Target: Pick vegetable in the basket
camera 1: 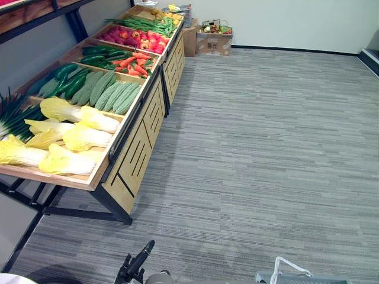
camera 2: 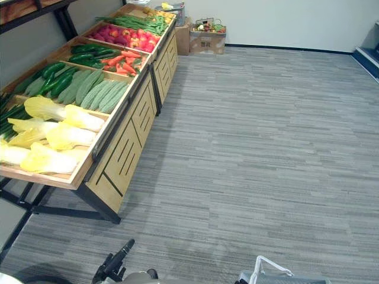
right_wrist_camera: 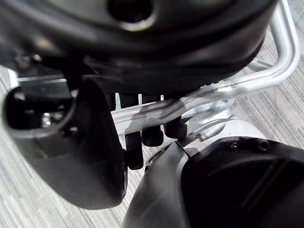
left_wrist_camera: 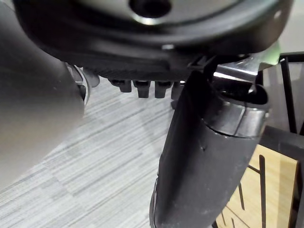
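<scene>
Nothing looks picked yet: the vegetables point(camera 1: 89, 89) lie on the bench point(camera 1: 139, 148), well apart from us. Our right robot hand point(right_wrist_camera: 95, 161) curls round the handle of the basket point(right_wrist_camera: 280, 61); our left robot hand point(camera 1: 141, 260) hangs relaxed, empty.

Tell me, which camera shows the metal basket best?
The right wrist view: the silver handle runs across it, the right hand curling its fingers round it. Both eye views catch just the basket's rim and handle at the bottom edge.

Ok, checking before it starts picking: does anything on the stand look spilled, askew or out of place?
Nothing stands out. The cabbages, gourds, carrots and peppers all lie neatly inside the compartments of the stand.
</scene>
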Robot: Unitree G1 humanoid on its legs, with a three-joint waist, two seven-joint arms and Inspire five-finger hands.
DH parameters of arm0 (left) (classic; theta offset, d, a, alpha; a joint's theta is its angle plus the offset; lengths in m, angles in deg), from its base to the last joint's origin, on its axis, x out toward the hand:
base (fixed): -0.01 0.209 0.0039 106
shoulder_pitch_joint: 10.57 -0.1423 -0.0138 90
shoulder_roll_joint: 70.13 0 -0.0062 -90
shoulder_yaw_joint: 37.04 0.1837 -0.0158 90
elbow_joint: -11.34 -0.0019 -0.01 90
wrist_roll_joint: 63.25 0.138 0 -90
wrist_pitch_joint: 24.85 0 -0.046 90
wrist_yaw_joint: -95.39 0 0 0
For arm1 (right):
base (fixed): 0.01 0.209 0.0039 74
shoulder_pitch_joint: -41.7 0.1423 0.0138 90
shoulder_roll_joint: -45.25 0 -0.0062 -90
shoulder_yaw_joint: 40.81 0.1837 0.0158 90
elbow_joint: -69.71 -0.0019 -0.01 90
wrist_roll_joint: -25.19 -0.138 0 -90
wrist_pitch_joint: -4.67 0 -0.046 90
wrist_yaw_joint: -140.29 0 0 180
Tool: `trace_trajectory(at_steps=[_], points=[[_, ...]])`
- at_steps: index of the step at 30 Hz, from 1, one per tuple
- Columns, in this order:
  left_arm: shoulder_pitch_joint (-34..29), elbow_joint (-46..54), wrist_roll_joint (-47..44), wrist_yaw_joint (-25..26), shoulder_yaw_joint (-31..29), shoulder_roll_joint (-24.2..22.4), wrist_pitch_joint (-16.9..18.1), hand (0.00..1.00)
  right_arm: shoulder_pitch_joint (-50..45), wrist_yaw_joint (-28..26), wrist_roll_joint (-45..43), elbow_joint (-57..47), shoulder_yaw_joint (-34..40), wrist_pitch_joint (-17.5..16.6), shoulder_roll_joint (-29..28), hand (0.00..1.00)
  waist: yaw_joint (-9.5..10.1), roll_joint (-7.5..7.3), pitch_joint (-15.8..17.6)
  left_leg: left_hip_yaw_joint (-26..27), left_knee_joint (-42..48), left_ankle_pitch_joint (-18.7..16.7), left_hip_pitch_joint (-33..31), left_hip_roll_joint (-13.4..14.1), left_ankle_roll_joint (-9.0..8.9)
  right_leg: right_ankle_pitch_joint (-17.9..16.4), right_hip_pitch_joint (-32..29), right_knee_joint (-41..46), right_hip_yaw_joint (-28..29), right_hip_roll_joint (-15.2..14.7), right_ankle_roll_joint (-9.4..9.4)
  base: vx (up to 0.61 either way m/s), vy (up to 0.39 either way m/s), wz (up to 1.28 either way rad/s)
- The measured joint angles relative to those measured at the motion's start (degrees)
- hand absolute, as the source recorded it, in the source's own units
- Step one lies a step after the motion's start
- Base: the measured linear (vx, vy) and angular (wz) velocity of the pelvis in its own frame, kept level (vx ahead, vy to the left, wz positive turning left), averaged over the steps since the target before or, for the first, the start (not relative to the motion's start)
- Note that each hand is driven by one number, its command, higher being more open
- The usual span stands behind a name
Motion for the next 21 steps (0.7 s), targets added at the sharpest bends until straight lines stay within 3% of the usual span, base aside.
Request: trace_trajectory(at_steps=[5, 7, 11, 12, 13, 14, 15, 16, 18, 20, 21], points=[[-0.1, -1.0, -0.1, -1.3, 0.0, 0.0, 0.7, 1.0, -0.6, 0.0, 1.0, 0.0, 0.0, -1.0, 0.3, 0.0, -0.05, -0.25, -0.3, 0.9, -9.9, 4.1, 4.2, -2.9, 0.66, -0.6, -1.2, 0.8, 0.2, -1.2, 0.57, -0.06, 0.069, -0.1], [-0.3, -1.0, -0.1, -1.4, 0.1, 0.5, 0.9, 1.0, -0.6, 0.0, 0.9, 0.0, 0.0, -1.1, 0.2, 0.0, -0.05, -0.74, -0.8, 0.6, -10.0, 3.9, 4.3, -4.4, 1.18, -1.7, -2.0, 2.7, 0.0, -2.9, 1.12, -0.04, 0.127, 0.11], [-0.8, -1.9, 0.0, -1.5, 1.8, 2.3, 0.9, 1.0, -1.1, 0.0, 0.9, 0.0, 0.1, -1.0, 0.1, 0.0, -0.25, -3.31, -2.2, -1.5, -10.3, 1.2, 4.7, -9.5, 3.35, -5.1, -3.1, 8.3, -0.8, -8.4, 2.13, 0.02, 0.119, 0.2], [-0.7, -2.6, -0.1, -1.4, 3.0, 2.7, 1.0, 1.0, -0.7, 0.0, 1.0, 0.2, 0.1, -0.9, 0.5, 0.0, -0.36, -2.89, -2.2, -3.4, -10.3, 0.7, 4.7, -10.2, 3.87, -5.1, -5.8, 15.3, -0.4, -9.4, 0.78, 0.07, 0.109, 0.16], [-0.9, -3.9, -0.1, -1.3, 3.9, 2.6, 1.3, 1.0, 0.0, 0.2, 0.8, -0.1, 0.5, -1.7, 0.5, 0.0, -1.21, -2.15, -2.3, -3.9, -10.2, 0.3, 5.0, -9.8, 4.23, -1.8, -10.8, 24.9, 0.1, -9.9, -3.65, 0.07, 0.112, 0.19], [-1.0, -4.2, -0.2, -1.3, 4.0, 2.8, 1.3, 1.0, 0.2, 0.1, 0.7, -0.2, 0.5, -2.1, 0.5, 0.0, -1.52, -1.98, -2.3, -4.3, -10.2, 0.1, 5.4, -9.5, 4.56, 0.4, -12.3, 28.0, 0.2, -10.0, -4.72, 0.07, 0.15, 0.23], [-0.9, -4.4, -0.3, -1.4, 4.9, 3.3, 1.2, 1.0, 0.8, 0.1, 0.6, -0.1, 0.5, -2.4, 0.3, 0.0, -1.88, -1.35, -1.8, -5.6, -10.2, -0.6, 6.6, -9.0, 5.68, 3.7, -15.2, 34.5, 1.4, -10.1, -4.46, 0.08, 0.14, 0.26], [-1.1, -4.4, -0.9, -1.4, 5.0, 3.9, 1.2, 1.0, 1.0, -0.1, 0.6, -0.2, 0.4, -2.3, 0.0, 0.0, -2.05, -2.25, -1.5, -6.9, -9.7, -1.4, 7.2, -8.6, 6.75, 2.1, -17.4, 37.8, 2.4, -9.2, -2.98, 0.09, 0.122, 0.28], [-0.9, -4.4, -0.8, -1.5, 5.0, 4.1, 1.3, 1.0, 0.9, -0.3, -0.3, -0.2, 1.2, -2.4, -1.7, 0.0, -2.74, -2.38, -1.3, -8.7, -9.0, -2.4, 7.5, -7.4, 7.27, -1.1, -20.3, 36.7, 2.5, -5.8, -1.26, 0.09, 0.055, 0.43], [-0.9, -4.4, -0.6, -1.5, 4.7, 3.8, 1.2, 1.0, 0.1, -0.7, -1.9, -0.4, 2.5, -2.0, -2.8, 0.0, -3.0, -1.99, -1.1, -9.6, -7.8, -4.2, 7.7, -6.3, 7.26, -0.9, -22.7, 28.8, 1.6, -2.5, -0.66, 0.13, -0.001, 0.39], [-0.9, -4.4, -0.6, -1.5, 4.3, 3.6, 1.0, 1.0, -0.7, -0.9, -2.0, -0.4, 2.5, -1.5, -2.8, 0.0, -3.05, -1.84, -1.1, -9.9, -7.1, -5.5, 7.8, -6.1, 7.26, 0.8, -23.5, 20.8, 1.1, -1.1, -0.02, 0.18, -0.043, 0.33]])
